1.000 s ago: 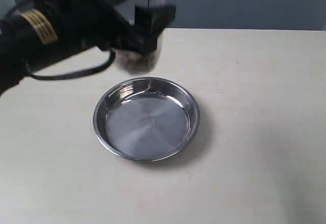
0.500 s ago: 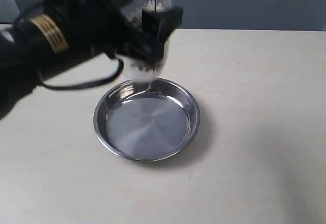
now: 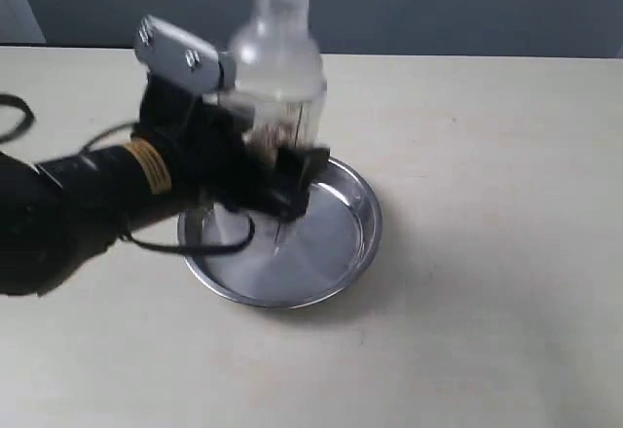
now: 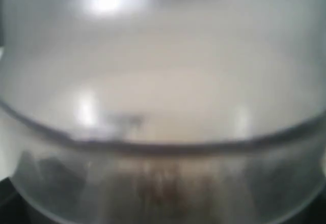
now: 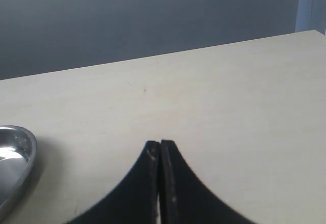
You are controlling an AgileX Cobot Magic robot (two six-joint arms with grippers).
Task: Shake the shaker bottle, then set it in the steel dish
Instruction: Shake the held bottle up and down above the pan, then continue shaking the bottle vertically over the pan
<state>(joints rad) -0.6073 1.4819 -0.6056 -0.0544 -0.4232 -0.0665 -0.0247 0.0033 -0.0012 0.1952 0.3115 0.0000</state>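
Exterior view: raised, looking down at a slant across the table (image 3: 487, 302) toward the grey wall (image 3: 467, 5); mid range, taking in the whole steel dish (image 3: 373, 224), the shaker bottle (image 3: 282, 68) and the left arm (image 3: 78, 214).
Left wrist view: right against the shaker bottle; its frosted wall fills the picture, blurred.
Right wrist view: low over the table, facing along it past the right gripper (image 5: 160, 150), tips pressed together, toward the wall.
Shared: exterior and right wrist views both show the dish rim, table and wall; exterior and left wrist views share the bottle.
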